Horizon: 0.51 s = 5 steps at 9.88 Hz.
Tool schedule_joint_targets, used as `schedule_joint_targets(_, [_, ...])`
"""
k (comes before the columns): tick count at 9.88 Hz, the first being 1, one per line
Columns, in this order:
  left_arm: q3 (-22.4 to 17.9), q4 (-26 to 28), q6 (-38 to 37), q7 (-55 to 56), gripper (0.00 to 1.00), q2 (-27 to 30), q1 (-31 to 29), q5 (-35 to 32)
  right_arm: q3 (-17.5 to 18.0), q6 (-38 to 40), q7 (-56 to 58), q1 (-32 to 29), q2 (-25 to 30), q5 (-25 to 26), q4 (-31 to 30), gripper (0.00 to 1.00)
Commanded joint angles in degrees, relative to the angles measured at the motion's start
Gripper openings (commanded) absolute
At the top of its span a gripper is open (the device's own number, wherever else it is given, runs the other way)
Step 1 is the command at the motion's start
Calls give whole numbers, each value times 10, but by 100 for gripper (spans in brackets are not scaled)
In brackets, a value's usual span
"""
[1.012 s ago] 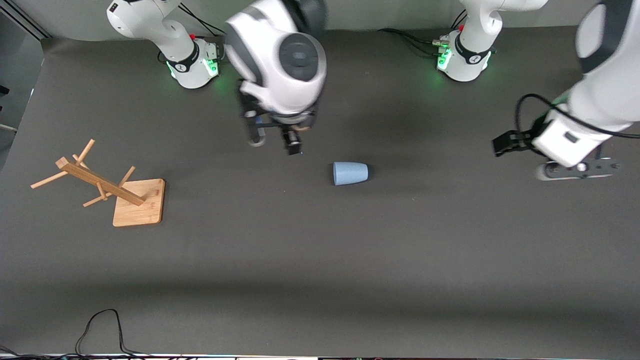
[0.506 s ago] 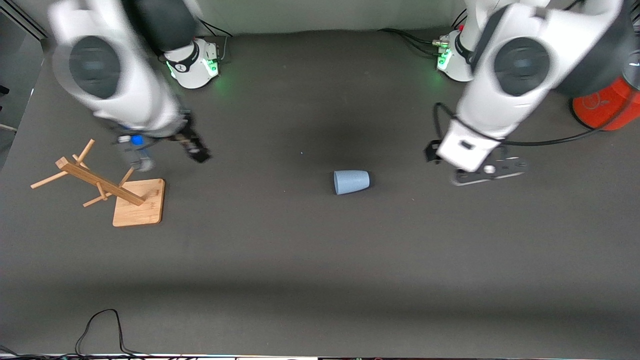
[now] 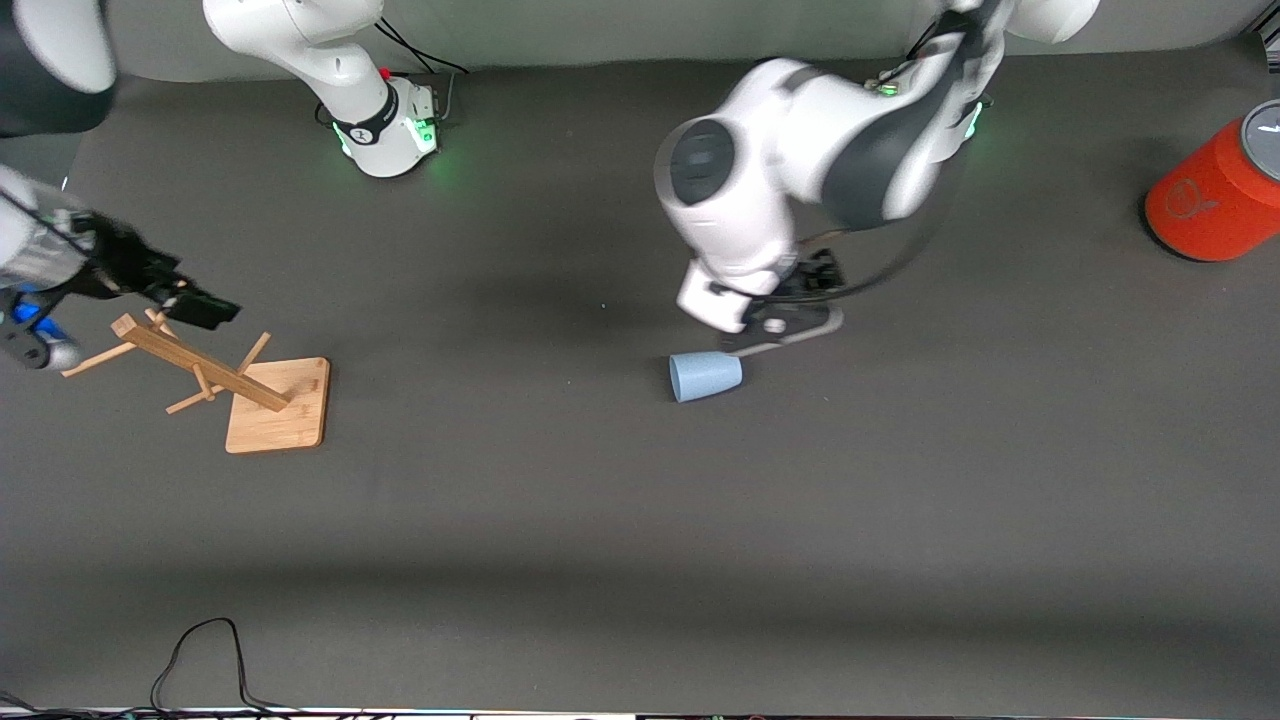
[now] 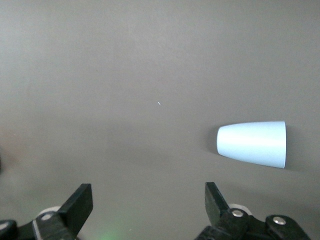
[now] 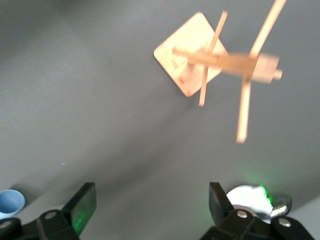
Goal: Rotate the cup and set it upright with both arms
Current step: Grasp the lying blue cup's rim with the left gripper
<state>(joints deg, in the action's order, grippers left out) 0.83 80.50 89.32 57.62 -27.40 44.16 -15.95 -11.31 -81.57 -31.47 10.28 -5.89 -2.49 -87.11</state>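
The pale-blue cup (image 3: 705,377) lies on its side on the dark table, its wide mouth toward the right arm's end. My left gripper (image 3: 775,312) hangs well above the table beside the cup, on the side farther from the front camera. In the left wrist view the left gripper (image 4: 148,205) is open and empty, with the cup (image 4: 252,144) off to one side and not between the fingers. My right gripper (image 3: 200,305) is over the wooden rack, open and empty (image 5: 152,202). The cup's mouth (image 5: 10,202) shows at that view's edge.
A wooden peg rack (image 3: 200,370) leans on its square base (image 3: 278,405) toward the right arm's end; it also shows in the right wrist view (image 5: 200,60). An orange-red can with a grey lid (image 3: 1215,200) lies at the left arm's end. A black cable (image 3: 200,650) lies at the near edge.
The right arm swung from the table's middle to over the rack. The left arm swung from its end of the table to beside the cup. The cup shifted slightly nearer the front camera.
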Motion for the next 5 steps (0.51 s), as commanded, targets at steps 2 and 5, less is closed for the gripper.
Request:
schedule_joint_targets(2, [-12,-145,11,145,100,-171,57,-48,13,-54,157,-61,27,7,-50,100])
schedule_joint_targets(5, [-14,-151,70,180,100,-215,66,-69,58,-91,257,-111,29,7,-57,100])
